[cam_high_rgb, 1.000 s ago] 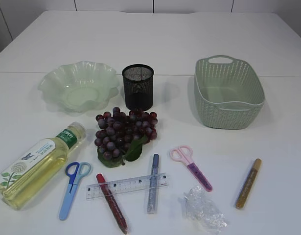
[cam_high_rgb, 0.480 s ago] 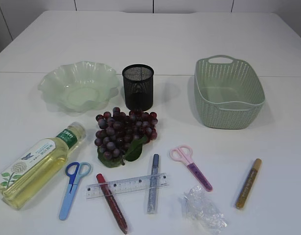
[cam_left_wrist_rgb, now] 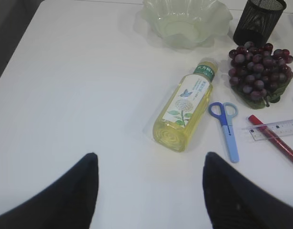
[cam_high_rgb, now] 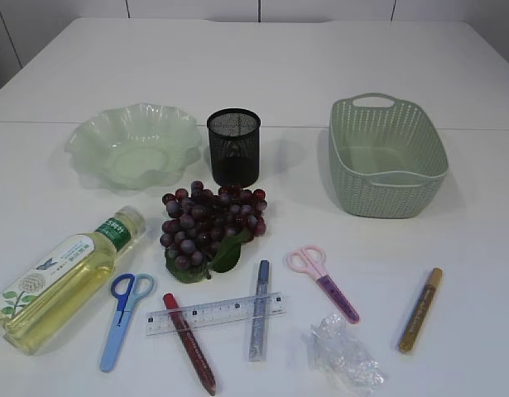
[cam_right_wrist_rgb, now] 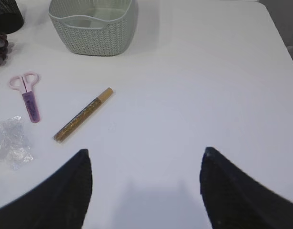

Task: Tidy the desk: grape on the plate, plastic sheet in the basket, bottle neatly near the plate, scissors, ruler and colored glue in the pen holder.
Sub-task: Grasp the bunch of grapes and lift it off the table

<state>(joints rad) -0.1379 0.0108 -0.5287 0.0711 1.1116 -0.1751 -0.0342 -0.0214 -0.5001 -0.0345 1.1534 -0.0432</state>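
A dark purple grape bunch (cam_high_rgb: pixel 209 228) lies in front of the black mesh pen holder (cam_high_rgb: pixel 233 146), right of the pale green wavy plate (cam_high_rgb: pixel 134 145). The yellow bottle (cam_high_rgb: pixel 64 277) lies on its side at the left. Blue scissors (cam_high_rgb: pixel 122 318), a clear ruler (cam_high_rgb: pixel 214 313), red glue (cam_high_rgb: pixel 188 341) and blue glue (cam_high_rgb: pixel 259 308) lie at the front. Pink scissors (cam_high_rgb: pixel 322 281), gold glue (cam_high_rgb: pixel 420 308) and the crumpled plastic sheet (cam_high_rgb: pixel 343 354) lie to the right, in front of the green basket (cam_high_rgb: pixel 383 157). My left gripper (cam_left_wrist_rgb: pixel 149 158) is open over bare table near the bottle (cam_left_wrist_rgb: pixel 185 109). My right gripper (cam_right_wrist_rgb: pixel 145 153) is open, right of the gold glue (cam_right_wrist_rgb: pixel 83 114).
The white table (cam_high_rgb: pixel 262 66) stretches far behind the plate and basket. Neither arm shows in the exterior view. In the right wrist view the table's right edge (cam_right_wrist_rgb: pixel 279 36) runs along the upper right.
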